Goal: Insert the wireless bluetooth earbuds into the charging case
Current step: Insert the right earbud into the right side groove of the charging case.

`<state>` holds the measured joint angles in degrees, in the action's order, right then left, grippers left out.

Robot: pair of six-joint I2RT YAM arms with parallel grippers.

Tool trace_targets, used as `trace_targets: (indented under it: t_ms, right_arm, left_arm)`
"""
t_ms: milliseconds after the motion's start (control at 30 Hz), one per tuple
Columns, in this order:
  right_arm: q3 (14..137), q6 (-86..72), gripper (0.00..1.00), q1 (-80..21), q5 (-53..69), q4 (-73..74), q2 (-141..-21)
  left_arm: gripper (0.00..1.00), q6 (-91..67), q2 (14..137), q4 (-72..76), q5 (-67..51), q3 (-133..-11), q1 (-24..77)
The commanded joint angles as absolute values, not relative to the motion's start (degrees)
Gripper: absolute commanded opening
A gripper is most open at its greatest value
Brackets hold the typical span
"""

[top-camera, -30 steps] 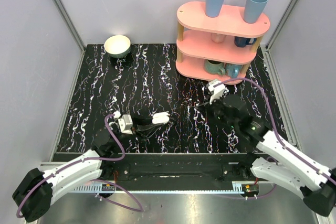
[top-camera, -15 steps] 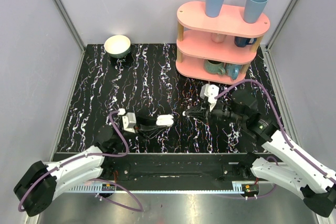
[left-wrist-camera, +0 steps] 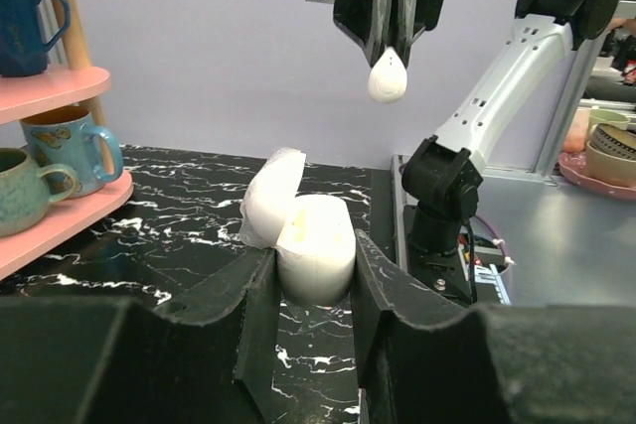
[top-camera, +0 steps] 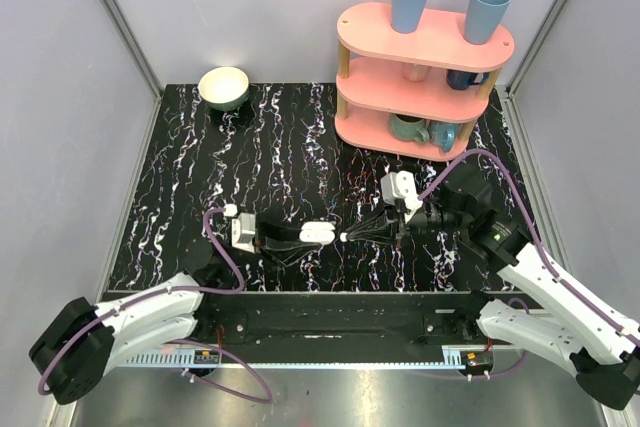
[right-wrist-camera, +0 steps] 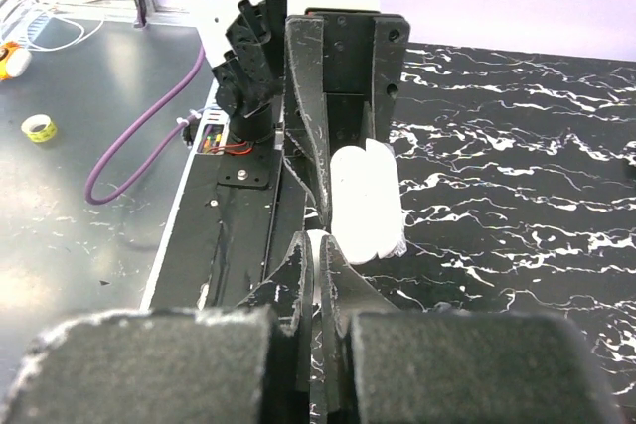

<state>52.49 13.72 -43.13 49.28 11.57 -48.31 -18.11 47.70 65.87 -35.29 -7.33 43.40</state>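
While the left gripper (left-wrist-camera: pixel 314 285) clamps the open charging case (left-wrist-camera: pixel 316 237), the right gripper (left-wrist-camera: pixel 389 45) pinches 1 earbud (left-wrist-camera: pixel 388 79) near it.

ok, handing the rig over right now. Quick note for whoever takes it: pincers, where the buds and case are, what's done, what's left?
Left pincer: shut on the charging case, whose lid is open.
Right pincer: shut on one earbud, pinched at the tips, close to the open case and not yet in it.
Second earbud: not visible in any view; I can't tell if it already sits in the case.
Done: case gripped and open, one bud in hand.
Left: seat this bud, then account for the other.
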Motion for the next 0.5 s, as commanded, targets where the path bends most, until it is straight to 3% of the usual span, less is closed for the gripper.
trace_targets:
  t_ms: [0,467]
  right_arm:
    - [54.3,14.9,0.00,-43.5,53.0,8.6,-48.3]
    - [54.7,15.8,0.00,-44.7,52.6,8.5,-49.8]
  left_arm:
    - [0.00,-22.4,50.4,77.4,-38.6,-10.0,43.5]
    - [0.00,-27.5,57.9,86.0,-41.7,-12.6,43.5]
